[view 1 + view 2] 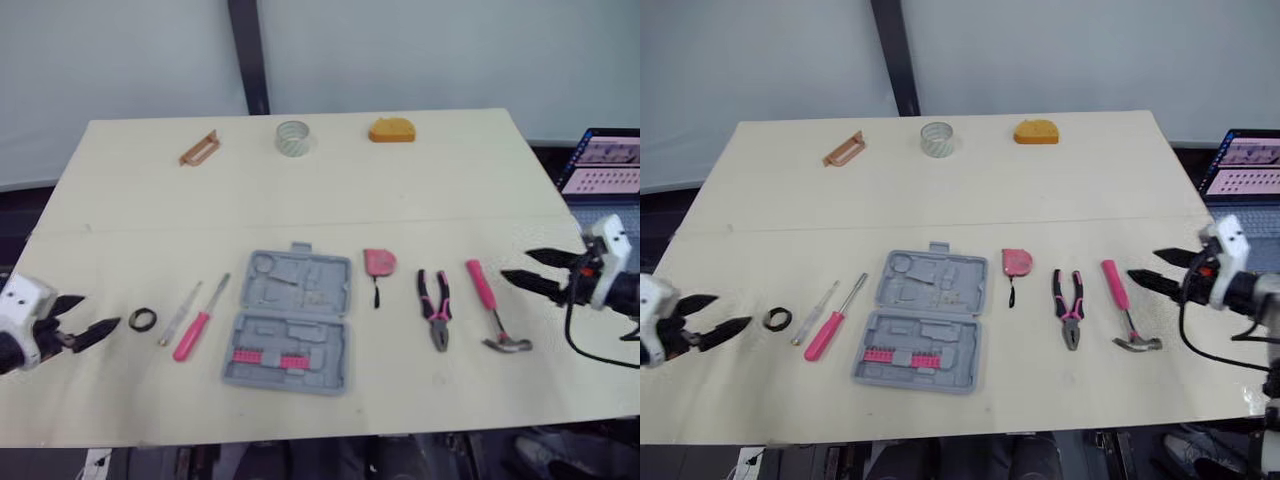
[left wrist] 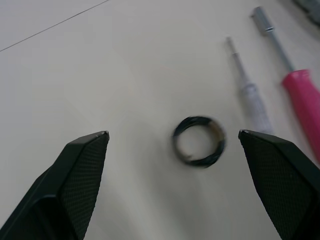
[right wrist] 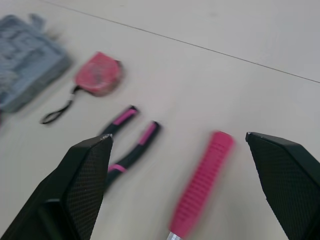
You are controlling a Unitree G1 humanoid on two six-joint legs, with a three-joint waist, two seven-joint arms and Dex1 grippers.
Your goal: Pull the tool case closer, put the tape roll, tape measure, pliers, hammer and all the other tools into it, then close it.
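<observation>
The grey tool case (image 1: 291, 320) lies open near the table's front middle, with pink bits in its near half. Left of it lie a pink-handled screwdriver (image 1: 197, 326), a clear-handled one (image 1: 178, 315) and a small black tape roll (image 1: 142, 319). To its right are the pink tape measure (image 1: 379, 263), the pliers (image 1: 435, 308) and the pink-handled hammer (image 1: 490, 304). My left gripper (image 1: 82, 322) is open just left of the tape roll (image 2: 199, 141). At the table's right edge my right gripper (image 1: 533, 269) is open, pointing at the hammer handle (image 3: 201, 184).
At the far edge of the table sit a wooden handle piece (image 1: 198, 148), a clear tape roll (image 1: 293, 137) and an orange object (image 1: 391, 130). A laptop (image 1: 603, 163) stands off the table's right side. A dark post (image 1: 247, 55) rises behind.
</observation>
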